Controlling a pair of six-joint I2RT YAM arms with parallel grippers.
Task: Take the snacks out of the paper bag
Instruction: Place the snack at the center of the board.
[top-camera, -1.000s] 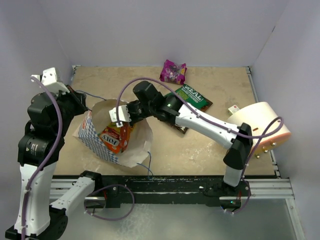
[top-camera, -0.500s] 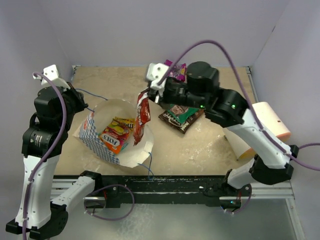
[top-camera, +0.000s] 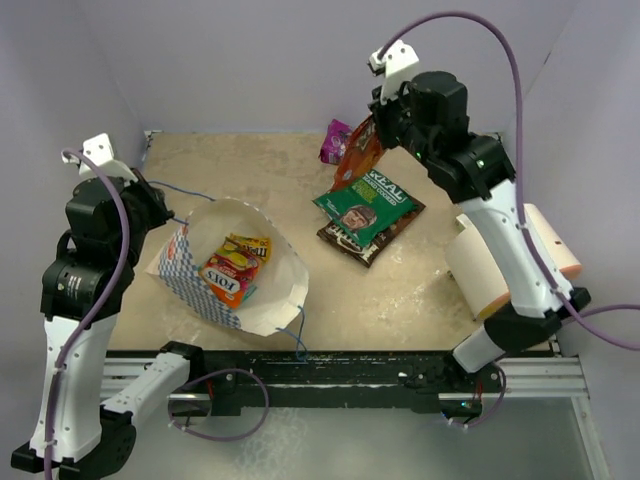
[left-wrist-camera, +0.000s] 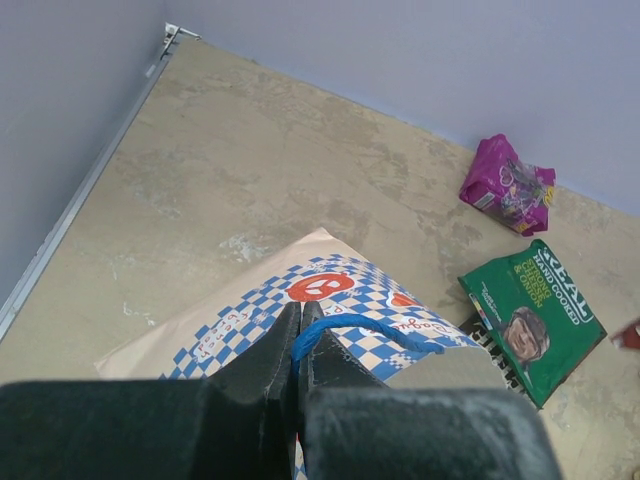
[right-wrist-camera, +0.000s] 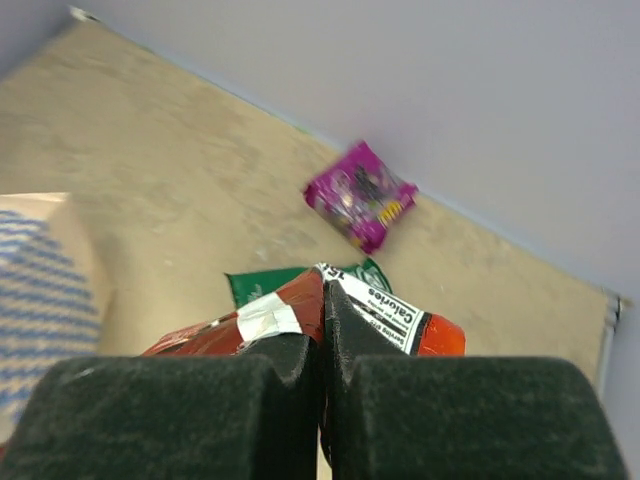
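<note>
We had the tan table (top-camera: 400, 290) filling the middle of the overhead view, and at its right edge lay the big cream-peach cylinder (top-camera: 472, 272), partly behind the right arm. Left of centre sat the paper bag (top-camera: 283, 270), standing upright, mouth gaping toward the camera, checkered band on its left flank. And there, the left gripper (left-wrist-camera: 299, 330) was pinched tight on the bag's thin blue string handle (left-wrist-camera: 350, 325), right at the bag's upper left edge. Up in the centre, the green packet (top-camera: 365, 205) lay flat on the table, overlapping the dark brown pouch (top-camera: 350, 240) beneath it. Above those, the right gripper (right-wrist-camera: 322, 330) hung high near the back wall, jaws clamped together on the top edge of the red-orange packet (top-camera: 355, 158), which dangled clear of the table. Just beside it, toward the back edge, we saw the magenta packet (top-camera: 334, 142). Inside the bag, an orange-and-yellow packet (top-camera: 228, 280) and a yellow one (top-camera: 245, 248) lay touching.
</note>
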